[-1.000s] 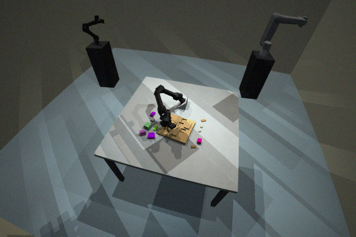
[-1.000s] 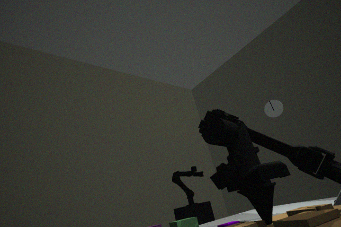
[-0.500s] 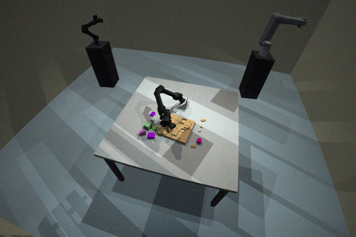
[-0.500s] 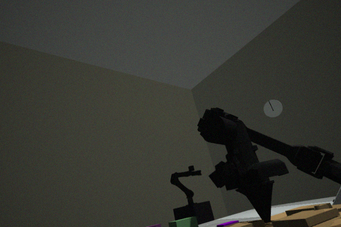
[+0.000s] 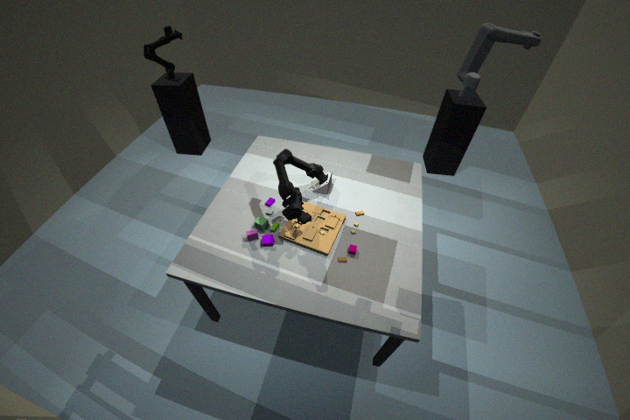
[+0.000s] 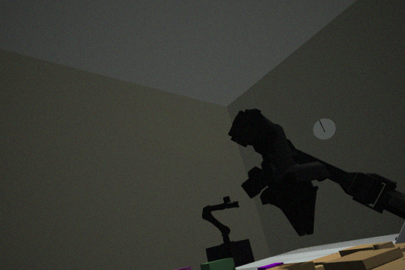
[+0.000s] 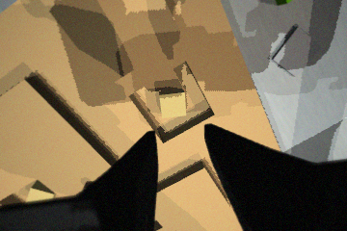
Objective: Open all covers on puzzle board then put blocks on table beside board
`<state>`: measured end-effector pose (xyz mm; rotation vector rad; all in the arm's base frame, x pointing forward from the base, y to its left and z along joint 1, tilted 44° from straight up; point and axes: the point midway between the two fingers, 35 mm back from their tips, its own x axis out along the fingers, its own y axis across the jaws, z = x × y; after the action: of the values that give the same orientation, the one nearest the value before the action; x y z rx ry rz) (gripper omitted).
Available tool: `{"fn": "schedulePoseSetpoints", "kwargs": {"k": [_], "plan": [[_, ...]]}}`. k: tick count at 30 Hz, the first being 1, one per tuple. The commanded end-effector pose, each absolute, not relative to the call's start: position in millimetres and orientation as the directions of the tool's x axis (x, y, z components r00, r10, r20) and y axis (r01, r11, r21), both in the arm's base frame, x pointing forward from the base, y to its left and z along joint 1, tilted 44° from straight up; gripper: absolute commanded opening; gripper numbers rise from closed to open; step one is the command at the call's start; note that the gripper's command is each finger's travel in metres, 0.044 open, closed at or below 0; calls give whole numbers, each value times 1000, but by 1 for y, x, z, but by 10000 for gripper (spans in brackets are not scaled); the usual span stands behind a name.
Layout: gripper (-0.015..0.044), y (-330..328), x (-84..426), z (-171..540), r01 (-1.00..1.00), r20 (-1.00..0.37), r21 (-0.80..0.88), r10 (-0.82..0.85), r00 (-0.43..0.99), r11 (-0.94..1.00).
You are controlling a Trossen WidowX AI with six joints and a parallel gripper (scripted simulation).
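The tan puzzle board [image 5: 325, 237] [image 6: 365, 258] [image 7: 85, 48] lies in the middle of the table [image 5: 286, 276]. My gripper [image 5: 301, 219] [image 6: 301, 230] [image 7: 179, 136] points down over the board's left part; its fingers stand apart with nothing between them. In the wrist view a small yellow block [image 7: 173, 105] sits in an uncovered well just beyond the fingertips. Another pale block [image 7: 39, 193] shows in a well at the lower left. A large flat cover [image 7: 32, 130] lies left of the fingers.
Left of the board lie purple blocks [image 5: 269, 201] [image 5: 267, 239], a green block [image 5: 261, 222] [image 6: 217, 264], a lime piece [image 5: 275, 227] and a mauve block [image 5: 252, 234]. Right of it lie a magenta block [image 5: 352, 248] and small orange pieces [image 5: 359, 213] [image 5: 342, 259].
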<state>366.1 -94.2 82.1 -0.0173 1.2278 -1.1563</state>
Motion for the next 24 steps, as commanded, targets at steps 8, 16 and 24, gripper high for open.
{"fn": "schedulePoseSetpoints", "kwargs": {"k": [8,16,24], "plan": [[144,-90,367,87,678,-719,-560,-686,-113,475],[144,-104,365,73,678,-718,-561,-687,-113,475],[144,-109,364,68,678,-718,-561,-687,-113,474]]}}
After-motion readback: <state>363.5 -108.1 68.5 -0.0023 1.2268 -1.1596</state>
